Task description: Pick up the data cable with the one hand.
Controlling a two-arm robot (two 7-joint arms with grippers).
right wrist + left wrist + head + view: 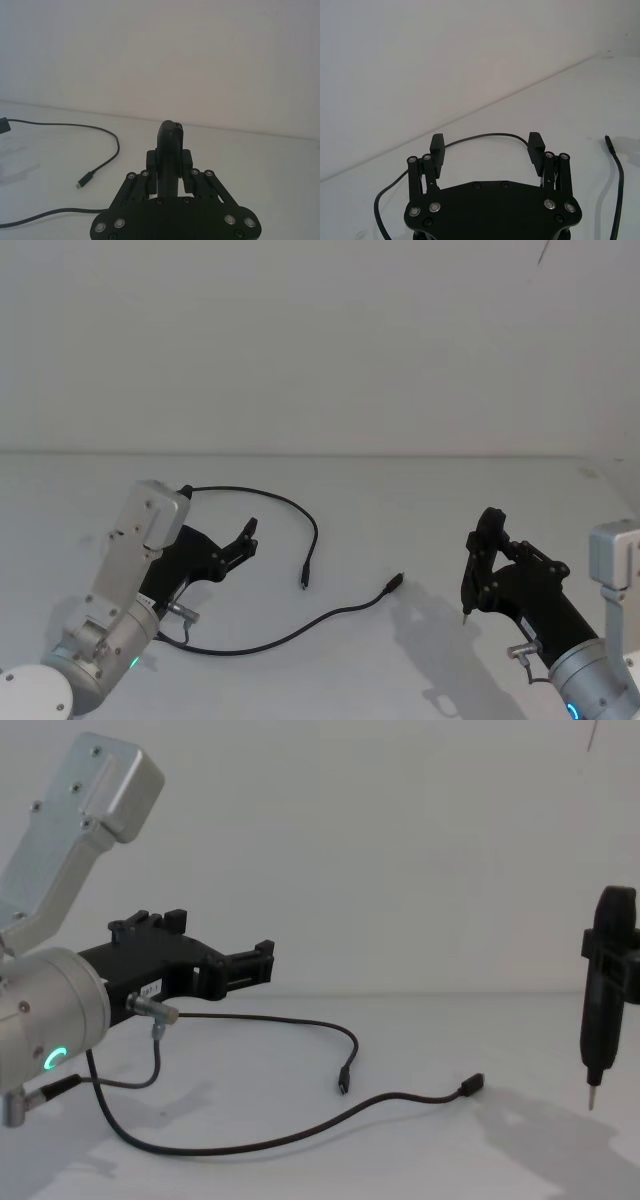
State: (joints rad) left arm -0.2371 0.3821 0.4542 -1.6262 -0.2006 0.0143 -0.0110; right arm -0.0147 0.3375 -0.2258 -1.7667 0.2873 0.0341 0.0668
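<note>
**Data cable and approach of the left gripper.** The data cable [245, 489] lies loose on the white surface [420, 500]. One strand arcs out from beside the left gripper [247, 537] to a plug [303, 583]. The other strand sweeps low under that arm to a second plug [397, 581]. The two plugs rest near each other but apart.

The left gripper hovers above the surface with its fingers [536, 142] spread wide and nothing between them. In the left wrist view the upper strand crosses just beyond the fingertips.

Step in hand, as judged: the approach to a grasp. To do it well, lower the gripper so the fingers straddle one strand crosswise, with the tips close to the surface, then close fully. A thin cable is likely to slip from a partial or slanted pinch, and a mid-strand hold seems safer than a plug.

The right gripper [487, 562], well apart on the robot's right, is clamped on an upright black tool [605, 990] and appears idle.
</note>
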